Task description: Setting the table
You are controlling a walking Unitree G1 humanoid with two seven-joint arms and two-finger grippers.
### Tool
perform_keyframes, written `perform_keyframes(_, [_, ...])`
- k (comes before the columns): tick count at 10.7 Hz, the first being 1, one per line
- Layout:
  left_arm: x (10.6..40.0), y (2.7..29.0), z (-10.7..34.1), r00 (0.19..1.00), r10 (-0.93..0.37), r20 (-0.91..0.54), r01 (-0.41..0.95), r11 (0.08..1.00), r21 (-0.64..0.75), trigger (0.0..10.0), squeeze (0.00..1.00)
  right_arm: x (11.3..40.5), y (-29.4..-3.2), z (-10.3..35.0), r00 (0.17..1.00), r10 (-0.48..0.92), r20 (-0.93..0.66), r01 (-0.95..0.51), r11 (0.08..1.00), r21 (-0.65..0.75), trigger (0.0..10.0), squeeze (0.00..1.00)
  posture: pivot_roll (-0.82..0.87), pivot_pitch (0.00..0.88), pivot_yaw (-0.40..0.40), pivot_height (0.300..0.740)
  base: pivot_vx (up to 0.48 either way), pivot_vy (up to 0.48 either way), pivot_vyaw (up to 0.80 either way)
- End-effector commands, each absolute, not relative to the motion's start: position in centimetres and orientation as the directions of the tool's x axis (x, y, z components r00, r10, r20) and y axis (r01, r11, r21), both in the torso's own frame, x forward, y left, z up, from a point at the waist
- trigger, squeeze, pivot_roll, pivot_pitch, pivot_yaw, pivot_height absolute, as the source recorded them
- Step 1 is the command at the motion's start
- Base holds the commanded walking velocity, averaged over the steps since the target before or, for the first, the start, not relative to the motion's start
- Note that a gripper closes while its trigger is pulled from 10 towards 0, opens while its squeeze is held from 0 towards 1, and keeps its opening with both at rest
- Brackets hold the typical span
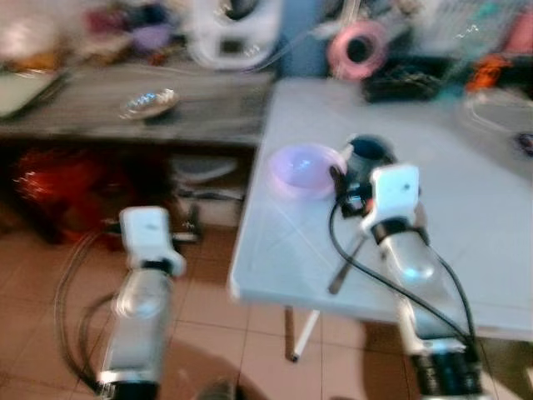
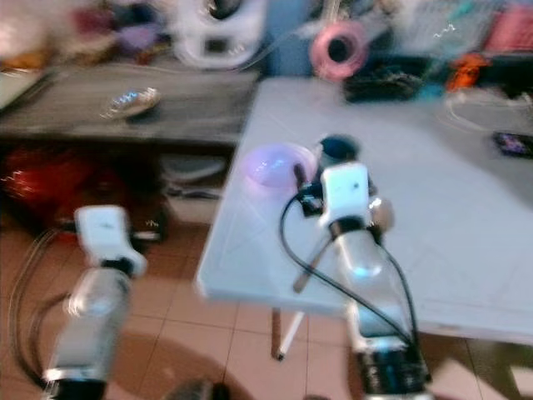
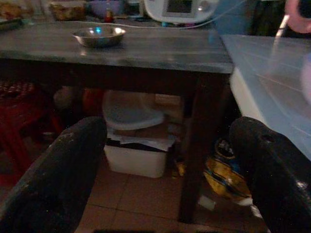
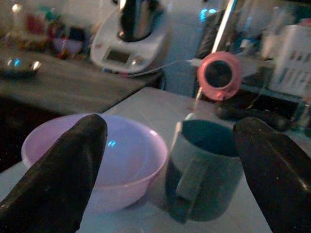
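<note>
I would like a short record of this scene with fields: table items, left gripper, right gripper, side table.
table items: pink bowl beside dark mug; utensil near the white table edge
left gripper: open, off the table, above the floor
right gripper: open, over the table, facing bowl and mug
side table: metal dish

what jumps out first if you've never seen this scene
The right gripper, fingers spread wide, hangs over the near part of the white table, facing a pink bowl and a dark mug that stand side by side. A spoon lies on the table near that arm. Off to the left, the left gripper is open above the tiled floor, facing a dark side table with a metal bowl on it.
</note>
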State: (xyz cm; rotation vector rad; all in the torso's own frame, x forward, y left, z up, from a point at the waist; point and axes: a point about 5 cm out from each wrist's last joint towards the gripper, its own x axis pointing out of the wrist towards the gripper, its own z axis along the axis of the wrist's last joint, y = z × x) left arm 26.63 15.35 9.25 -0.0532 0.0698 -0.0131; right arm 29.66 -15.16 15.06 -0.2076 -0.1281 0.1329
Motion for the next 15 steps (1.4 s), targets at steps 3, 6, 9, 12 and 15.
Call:
perform_keyframes(3, [26.4,16.0,9.5,0.997,-0.004,-0.083,0.001,0.999,-0.038,10.0,0.00,31.7,-14.0,16.5,0.939,0.330,0.097,-0.284,0.903,-0.322,10.0,0.00,-0.02,0.046,0.053,0.740,0.000,0.000,0.00])
perform_keyframes(6, [24.7,16.1,8.4,0.989,-0.006,-0.150,-0.001,0.999,-0.051,10.0,0.00,33.5,-12.4,16.8,0.880,0.474,0.017,-0.413,0.784,-0.464,10.0,1.00,0.01,0.098,0.055,0.740,0.000,0.000,0.00])
perform_keyframes(9, [23.2,17.1,8.0,0.981,0.005,-0.195,-0.015,0.999,-0.052,10.0,0.00,34.0,-11.2,17.0,0.814,0.580,-0.031,-0.508,0.685,-0.521,10.0,0.00,0.03,0.154,0.060,0.740,0.000,0.000,0.00])
perform_keyframes(12, [22.4,16.8,7.9,0.974,0.006,-0.228,-0.021,0.998,-0.062,10.0,0.00,35.4,-10.2,17.4,0.761,0.642,-0.099,-0.574,0.594,-0.564,10.0,0.00,0.03,0.187,0.056,0.740,0.000,0.000,0.00])
perform_keyframes(15, [22.4,16.7,8.1,0.972,-0.014,-0.234,-0.001,0.998,-0.065,10.0,0.00,36.9,-9.6,17.1,0.735,0.637,-0.233,-0.651,0.565,-0.507,0.0,0.00,0.02,0.180,0.055,0.740,0.000,0.000,0.00])
